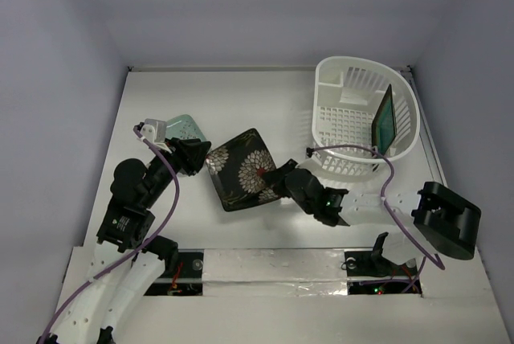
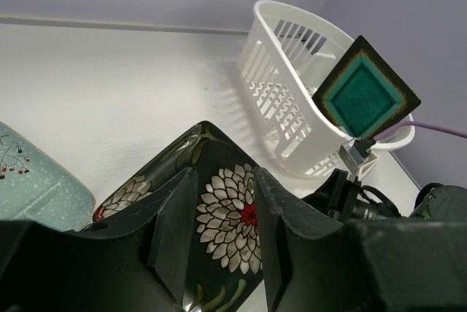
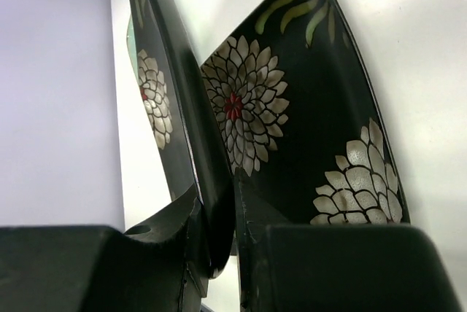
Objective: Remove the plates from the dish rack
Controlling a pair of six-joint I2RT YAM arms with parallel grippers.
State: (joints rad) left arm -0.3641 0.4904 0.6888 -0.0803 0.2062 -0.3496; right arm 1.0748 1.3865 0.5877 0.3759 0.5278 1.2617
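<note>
The white dish rack (image 1: 329, 67) (image 2: 292, 130) stands at the back right. One teal-centred plate (image 1: 385, 123) (image 2: 365, 93) stands on edge inside it, against its right wall. My right gripper (image 1: 271, 177) (image 3: 219, 181) is shut on the rim of a dark flowered plate (image 1: 241, 169) (image 2: 233, 213) (image 3: 175, 71) at the table's middle, holding it tilted. A second dark flowered plate (image 3: 306, 108) lies right beside it. My left gripper (image 1: 195, 155) (image 2: 222, 181) hovers open at the dark plate's left edge, with nothing between its fingers. The pale mint plate (image 1: 185, 127) (image 2: 33, 181) lies flat behind it.
Purple cables loop from both arms, one (image 1: 385, 175) crossing in front of the rack. Grey walls close the table on three sides. A taped strip (image 1: 273, 264) runs along the near edge by the arm bases.
</note>
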